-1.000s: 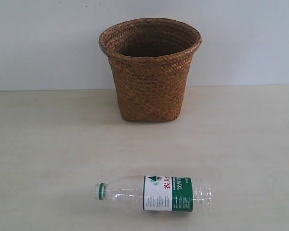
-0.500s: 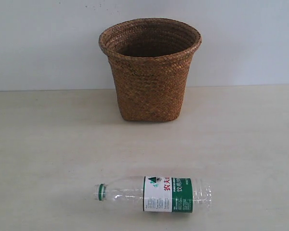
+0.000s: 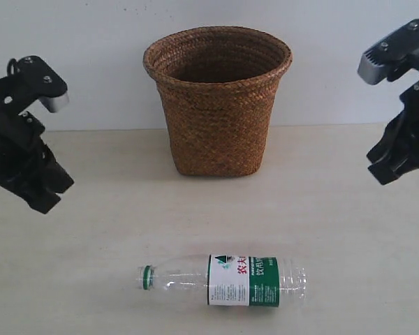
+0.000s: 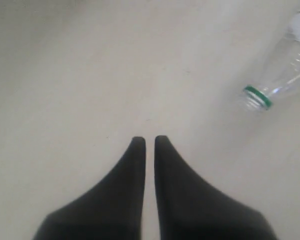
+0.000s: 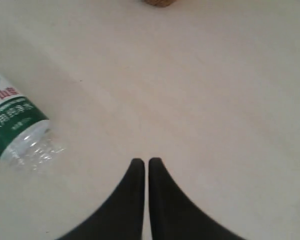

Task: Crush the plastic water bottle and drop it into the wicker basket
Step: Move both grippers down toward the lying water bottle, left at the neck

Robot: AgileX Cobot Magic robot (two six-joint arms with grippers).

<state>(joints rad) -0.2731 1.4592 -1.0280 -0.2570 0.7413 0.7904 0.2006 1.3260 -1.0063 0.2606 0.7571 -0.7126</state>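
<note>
The plastic water bottle [image 3: 223, 280] lies on its side near the table's front edge, uncapped neck with green ring pointing left, uncrushed. Its neck [image 4: 256, 97] shows in the left wrist view and its base and label [image 5: 17, 125] in the right wrist view. The brown wicker basket [image 3: 218, 98] stands upright at the back centre; its base edge [image 5: 159, 2] peeks into the right wrist view. My left gripper [image 3: 45, 199] hangs over the table at the left, shut and empty [image 4: 146, 140]. My right gripper [image 3: 384, 174] hangs at the right, shut and empty [image 5: 145, 161]. Both are well clear of the bottle.
The pale table [image 3: 112, 230] runs back to a white wall [image 3: 77, 42]. Nothing else stands on it.
Both arms have come into the exterior view, one at each side, where none showed before. The bottle and basket have not moved.
</note>
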